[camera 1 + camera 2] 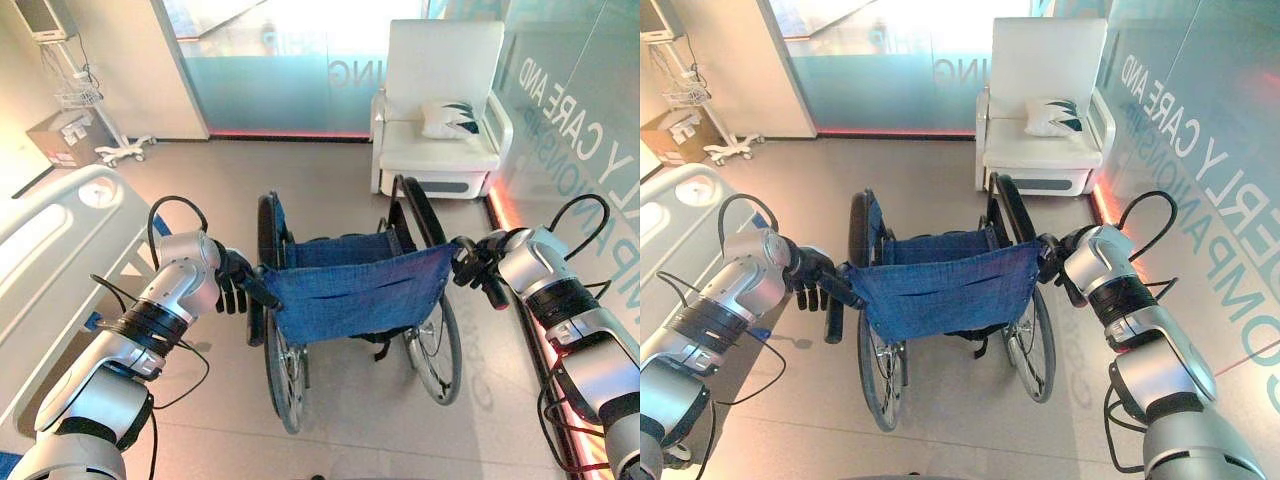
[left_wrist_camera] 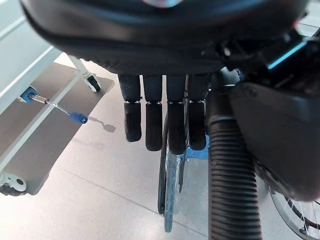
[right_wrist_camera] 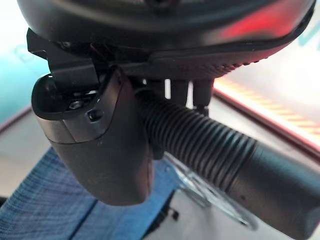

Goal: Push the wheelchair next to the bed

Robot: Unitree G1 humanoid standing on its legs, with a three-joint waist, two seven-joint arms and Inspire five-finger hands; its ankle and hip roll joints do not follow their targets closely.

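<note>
A wheelchair (image 1: pixel 350 300) with a blue denim-like backrest is standing in the middle of a grey floor (image 1: pixel 330 190), its back facing the robot and its seat facing away toward the far wall. The robot is reaching for both push handles from behind.

The left hand (image 1: pixel 232 282) is resting at the left handle (image 2: pixel 232 180) — in the left wrist view its fingers (image 2: pixel 155 120) are hanging straight down beside the ribbed black grip rather than wrapping it, with the thumb on the grip's other side. The right hand (image 1: pixel 478 262) is sitting on the right handle (image 3: pixel 200 142) — in the right wrist view the thumb is lying over the ribbed grip and the fingers are curling behind it, so this hand is closing around the handle.

A white bed (image 1: pixel 50 250) is lying along the left side of the scene, just beside the robot's left arm and near the wheelchair's left wheel. Well beyond the wheelchair, a white armchair (image 1: pixel 440 110) with a cushion (image 1: pixel 450 118) is standing against a frosted glass wall (image 1: pixel 290 70). In the far left corner, a wheeled stand (image 1: pixel 90 100) is standing next to a cardboard box (image 1: pixel 60 140).
</note>
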